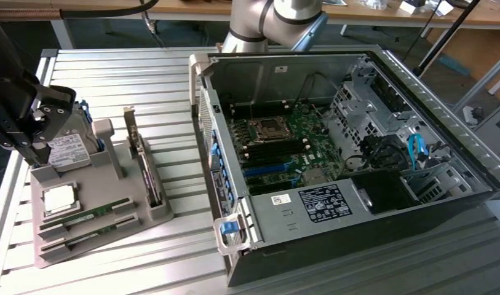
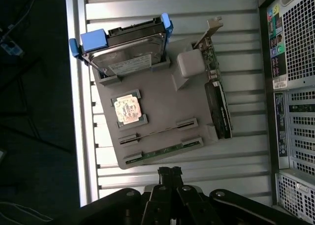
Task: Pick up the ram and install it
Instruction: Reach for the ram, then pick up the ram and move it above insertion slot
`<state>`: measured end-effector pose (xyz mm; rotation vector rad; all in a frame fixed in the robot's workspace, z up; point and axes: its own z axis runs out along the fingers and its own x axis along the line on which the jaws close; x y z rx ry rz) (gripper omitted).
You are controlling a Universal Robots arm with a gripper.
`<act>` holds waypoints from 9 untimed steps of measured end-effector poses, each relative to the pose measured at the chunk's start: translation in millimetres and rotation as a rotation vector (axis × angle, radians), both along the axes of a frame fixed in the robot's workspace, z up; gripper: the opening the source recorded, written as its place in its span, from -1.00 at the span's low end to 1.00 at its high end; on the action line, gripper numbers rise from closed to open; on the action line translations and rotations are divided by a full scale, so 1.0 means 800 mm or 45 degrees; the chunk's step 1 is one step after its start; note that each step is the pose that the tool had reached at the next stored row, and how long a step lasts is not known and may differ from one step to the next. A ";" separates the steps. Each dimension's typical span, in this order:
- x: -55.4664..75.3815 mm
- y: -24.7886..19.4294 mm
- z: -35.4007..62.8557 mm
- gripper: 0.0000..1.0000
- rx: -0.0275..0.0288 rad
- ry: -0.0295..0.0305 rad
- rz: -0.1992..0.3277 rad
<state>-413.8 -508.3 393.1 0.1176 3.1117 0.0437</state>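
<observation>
Two ram sticks, long narrow green boards, lie in slots at the near end of a grey holder tray: one ram stick beside the other. My gripper hangs well above the tray at the exterior view's left. Its fingers are pressed together and hold nothing. In the wrist view the fingertips sit just past the tray edge closest to the ram, apart from it.
The tray also carries a hard drive, a square silver processor and a card with a metal bracket. An open computer case with its motherboard stands at the exterior view's right on the ribbed metal table.
</observation>
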 end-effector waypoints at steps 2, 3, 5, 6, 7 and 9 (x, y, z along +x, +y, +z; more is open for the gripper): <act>0.000 0.0000 0.000 -0.80 0.0000 0.0000 0.000; 0.000 0.0000 0.000 -0.80 -0.0001 0.0001 0.000; 0.000 0.0000 0.000 -0.80 0.0000 0.0000 0.000; 0.000 0.0000 0.000 -0.80 0.0000 0.0000 0.000; 0.000 0.0000 0.000 -0.80 0.0000 0.0000 0.000; 0.000 0.0000 0.000 -0.80 0.0000 0.0000 0.000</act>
